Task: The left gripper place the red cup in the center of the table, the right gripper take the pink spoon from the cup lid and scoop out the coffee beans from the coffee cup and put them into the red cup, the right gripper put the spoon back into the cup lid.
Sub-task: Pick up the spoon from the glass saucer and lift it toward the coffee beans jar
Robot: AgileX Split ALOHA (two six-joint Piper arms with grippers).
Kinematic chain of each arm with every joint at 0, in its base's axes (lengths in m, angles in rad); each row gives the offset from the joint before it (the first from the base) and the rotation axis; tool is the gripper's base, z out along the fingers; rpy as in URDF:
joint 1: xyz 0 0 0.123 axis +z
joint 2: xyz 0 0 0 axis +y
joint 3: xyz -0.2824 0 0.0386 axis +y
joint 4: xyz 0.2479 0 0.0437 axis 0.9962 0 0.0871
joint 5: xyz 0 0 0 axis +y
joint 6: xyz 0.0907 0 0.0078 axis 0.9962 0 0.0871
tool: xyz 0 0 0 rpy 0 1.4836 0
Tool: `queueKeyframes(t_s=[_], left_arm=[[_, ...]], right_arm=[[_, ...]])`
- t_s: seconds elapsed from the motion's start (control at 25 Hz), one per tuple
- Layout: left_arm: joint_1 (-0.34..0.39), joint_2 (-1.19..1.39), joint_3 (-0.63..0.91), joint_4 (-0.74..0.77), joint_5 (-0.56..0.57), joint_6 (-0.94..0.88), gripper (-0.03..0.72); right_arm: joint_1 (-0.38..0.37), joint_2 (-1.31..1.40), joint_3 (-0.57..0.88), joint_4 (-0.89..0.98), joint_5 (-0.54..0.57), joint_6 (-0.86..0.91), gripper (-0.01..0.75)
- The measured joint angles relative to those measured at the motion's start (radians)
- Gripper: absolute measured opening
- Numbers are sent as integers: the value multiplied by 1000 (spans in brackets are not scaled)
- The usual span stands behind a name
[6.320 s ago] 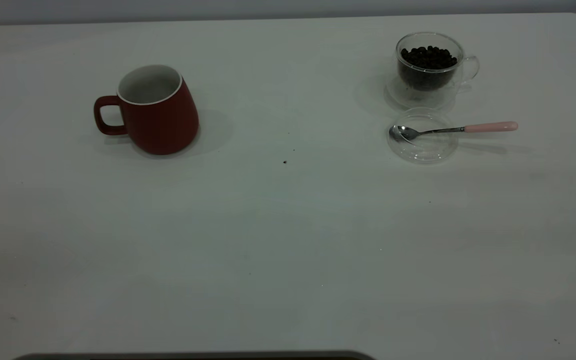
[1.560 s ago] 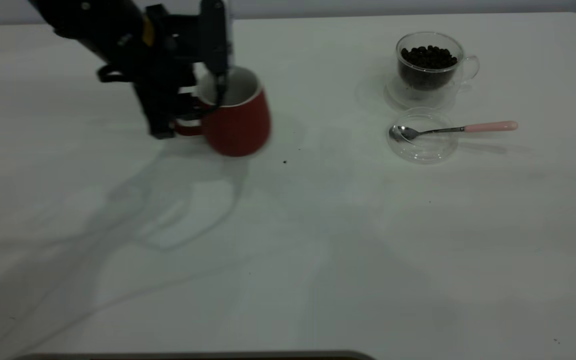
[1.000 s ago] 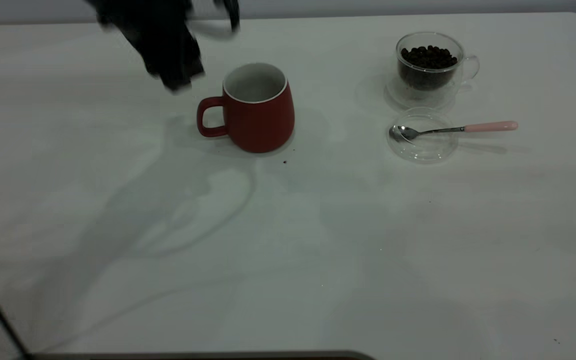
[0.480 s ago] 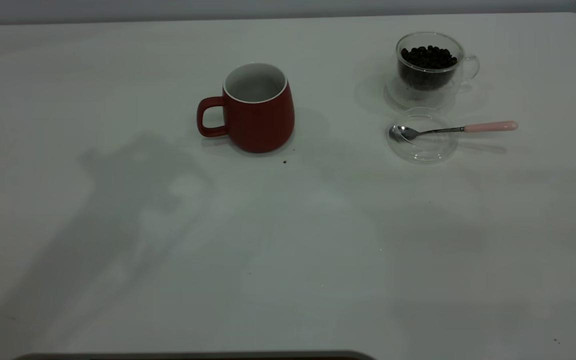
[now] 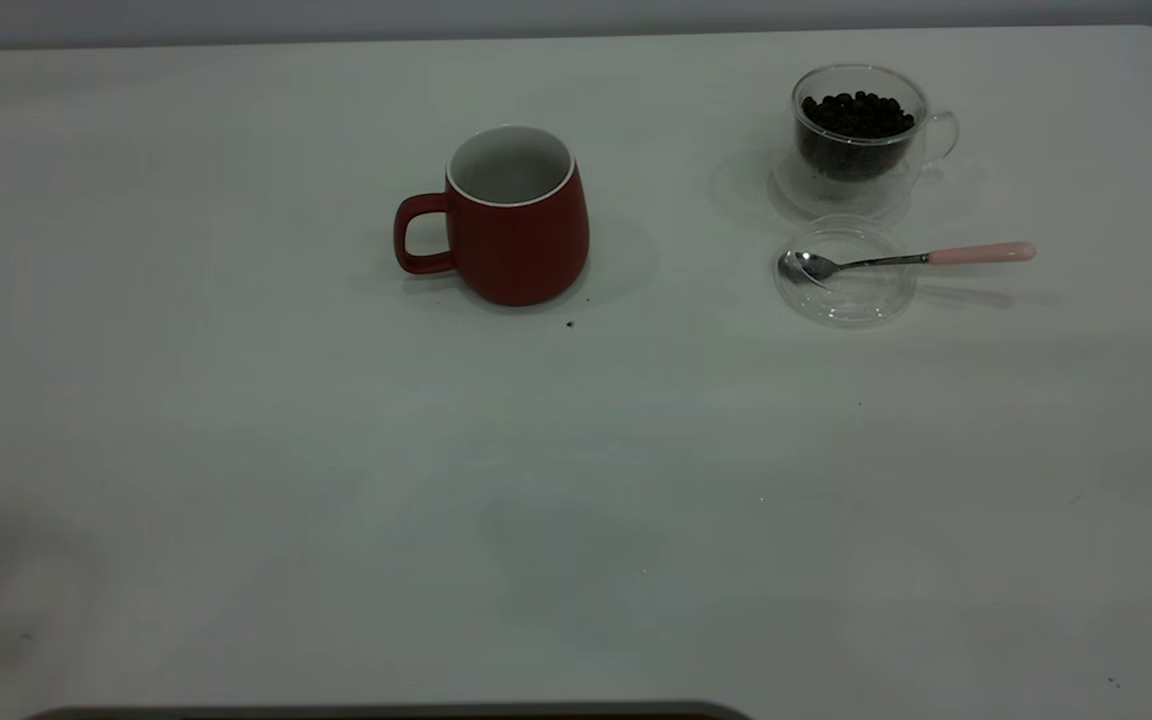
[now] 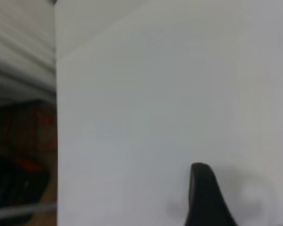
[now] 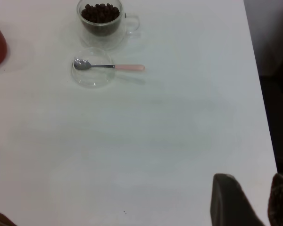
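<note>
The red cup (image 5: 516, 215) stands upright near the table's middle, its handle toward the left, with nothing holding it. At the back right stands the glass coffee cup (image 5: 861, 135) with coffee beans (image 5: 856, 112) in it. In front of that cup lies the clear cup lid (image 5: 844, 290), and the spoon's bowl (image 5: 804, 265) rests in it while the pink handle (image 5: 981, 253) sticks out to the right. Neither gripper shows in the exterior view. My left gripper (image 6: 247, 197) is over bare table with one finger (image 6: 203, 197) showing. My right gripper (image 7: 254, 200) hangs open and empty, far from the spoon (image 7: 108, 66).
The white table (image 5: 576, 480) stretches bare in front of the objects. A few dark specks (image 5: 569, 323) lie by the red cup. In the right wrist view the table's side edge (image 7: 266, 141) runs close to the gripper. The left wrist view shows a table edge (image 6: 56, 141) and clutter beyond.
My left gripper carried the red cup toward the middle, let go of it and withdrew out of the exterior view. Its shadow still shows at the table's front left. Spoon, lid and coffee cup stayed put.
</note>
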Motion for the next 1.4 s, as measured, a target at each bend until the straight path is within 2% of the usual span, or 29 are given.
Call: queueKeyframes(t_s=[0.28, 0.48, 0.64, 0.76, 1.08, 1.4], left_arm=[[0, -328, -1, -61, 1, -15, 492], [0, -523, 13, -245, 1, 111, 492], [0, -648, 153, -422, 1, 254, 492], [0, -712, 307, -495, 1, 315, 492], [0, -791, 607, -507, -43, 330, 492], [0, -792, 667, -507, -47, 331, 492]], right_arm=[[0, 0, 0, 1, 0, 0, 239], [0, 0, 0, 1, 0, 0, 239], [0, 0, 0, 1, 0, 0, 239], [0, 0, 0, 1, 0, 0, 239], [0, 0, 0, 1, 0, 0, 239], [0, 0, 0, 1, 0, 0, 239]])
